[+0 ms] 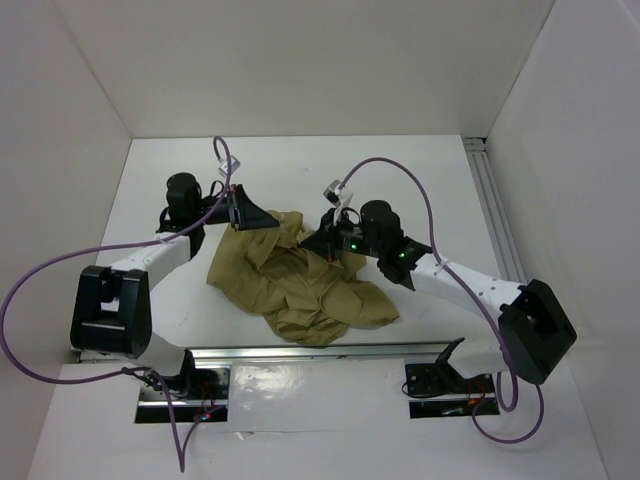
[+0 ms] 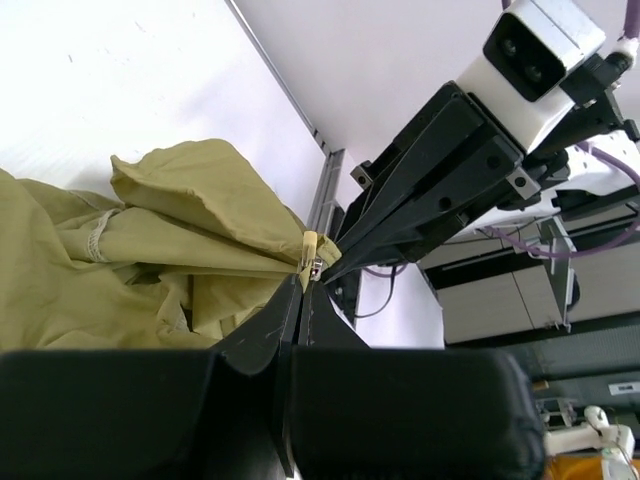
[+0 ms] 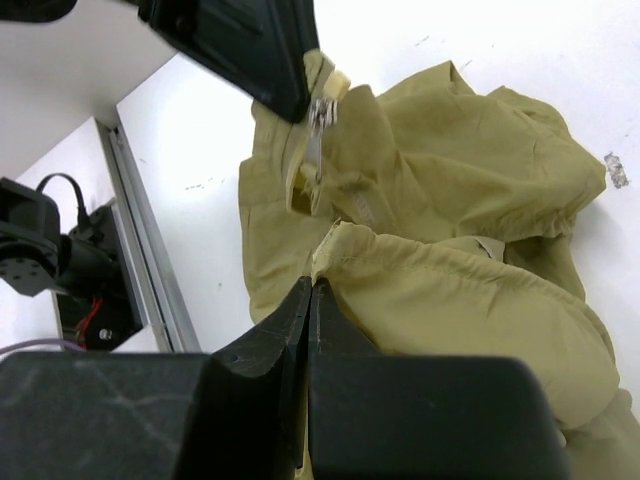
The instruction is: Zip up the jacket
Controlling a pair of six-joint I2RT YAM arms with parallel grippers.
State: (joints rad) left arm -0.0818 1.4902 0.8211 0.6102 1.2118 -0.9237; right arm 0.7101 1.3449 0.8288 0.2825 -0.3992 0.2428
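The olive-tan jacket (image 1: 300,285) lies crumpled in the middle of the white table. My left gripper (image 1: 268,222) is shut on the jacket's far edge, right by the metal zipper slider (image 2: 316,264). The cloth stretches away from its fingertips (image 2: 292,292). My right gripper (image 1: 326,246) is shut on a hemmed edge of the jacket (image 3: 450,290), its fingertips (image 3: 300,300) pinching the corner. The right wrist view shows the left gripper (image 3: 300,100) at the top holding the cloth, with the slider (image 3: 320,112) hanging beside it. The two grippers are close together, and the right gripper (image 2: 345,258) nearly touches the left's tips.
White walls enclose the table on three sides. An aluminium rail (image 1: 497,215) runs along the right edge and another (image 1: 320,352) along the front by the arm bases. Purple cables (image 1: 40,290) loop from both arms. A small scrap (image 3: 612,168) lies on the table.
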